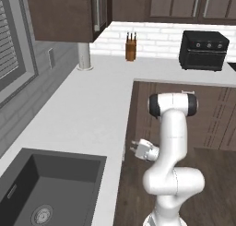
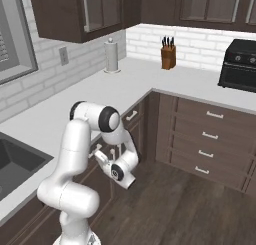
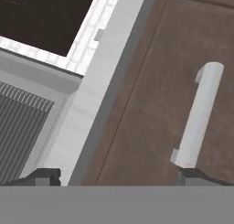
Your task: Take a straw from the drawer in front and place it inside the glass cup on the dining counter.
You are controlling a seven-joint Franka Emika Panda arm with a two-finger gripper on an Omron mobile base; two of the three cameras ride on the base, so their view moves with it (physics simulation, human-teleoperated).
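My gripper (image 3: 119, 177) is open with nothing between its fingers. It points at the flat dark brown front of the drawer (image 3: 151, 104), which is closed. The drawer's pale bar handle (image 3: 199, 113) runs up the right side of the hand view, its lower end just above my right fingertip (image 3: 197, 176). From the base views the gripper (image 1: 135, 148) (image 2: 104, 151) hangs low beside the cabinet face, under the edge of the white worktop (image 1: 92, 105). The straw, the glass cup and the dining counter are out of view.
A dark sink (image 1: 46, 188) is set in the worktop at the near left. A knife block (image 1: 131, 50), a black toaster oven (image 1: 203, 50) and a paper towel roll (image 2: 111, 55) stand at the back. Drawers with handles (image 2: 207, 139) line the right cabinets above the wood floor (image 2: 190, 209).
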